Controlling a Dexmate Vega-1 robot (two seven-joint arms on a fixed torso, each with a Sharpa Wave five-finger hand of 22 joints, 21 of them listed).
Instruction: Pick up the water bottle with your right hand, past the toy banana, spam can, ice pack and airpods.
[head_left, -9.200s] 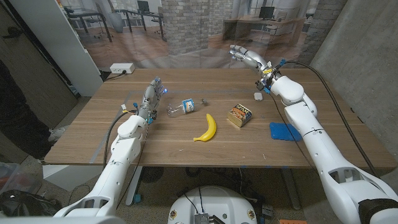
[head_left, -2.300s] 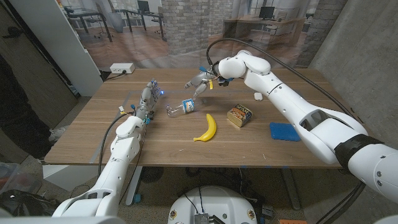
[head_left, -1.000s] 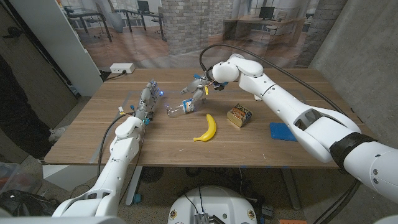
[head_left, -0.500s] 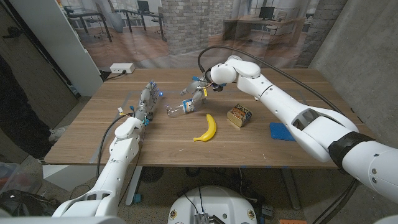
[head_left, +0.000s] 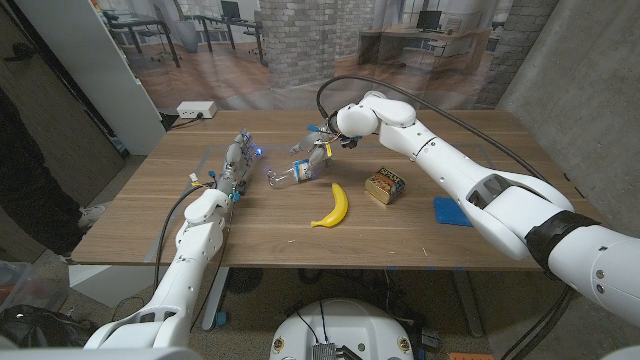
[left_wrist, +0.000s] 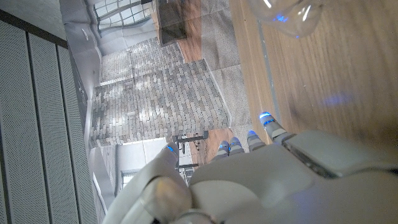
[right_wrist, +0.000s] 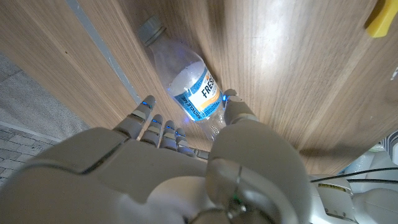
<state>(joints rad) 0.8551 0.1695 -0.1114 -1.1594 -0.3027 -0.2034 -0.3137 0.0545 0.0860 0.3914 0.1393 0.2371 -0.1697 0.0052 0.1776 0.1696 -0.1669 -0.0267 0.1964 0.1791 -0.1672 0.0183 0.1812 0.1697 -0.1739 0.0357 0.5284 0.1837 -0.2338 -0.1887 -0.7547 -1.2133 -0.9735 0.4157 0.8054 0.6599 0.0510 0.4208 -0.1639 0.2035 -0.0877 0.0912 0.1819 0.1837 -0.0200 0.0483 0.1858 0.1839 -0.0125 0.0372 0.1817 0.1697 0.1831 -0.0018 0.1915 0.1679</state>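
The water bottle (head_left: 296, 171) lies on its side at mid-table, clear with a blue and white label, its base pointing towards my left hand. My right hand (head_left: 316, 147) hovers at the bottle's far end. In the right wrist view the bottle (right_wrist: 186, 83) lies just beyond my right hand (right_wrist: 186, 180), with the fingers (right_wrist: 148, 116) on one side of it and the thumb on the other, spread apart. My left hand (head_left: 238, 158) stands on its edge left of the bottle, fingers straight and holding nothing.
A yellow toy banana (head_left: 332, 205) lies in front of the bottle. The spam can (head_left: 384, 186) sits to its right, and the blue ice pack (head_left: 455, 211) is further right. A white power strip (head_left: 195, 108) lies beyond the table's far left corner.
My right arm has swung from the table's far right over to the bottle. In the last second the hand crept slightly closer around the bottle's end. The left arm stayed put.
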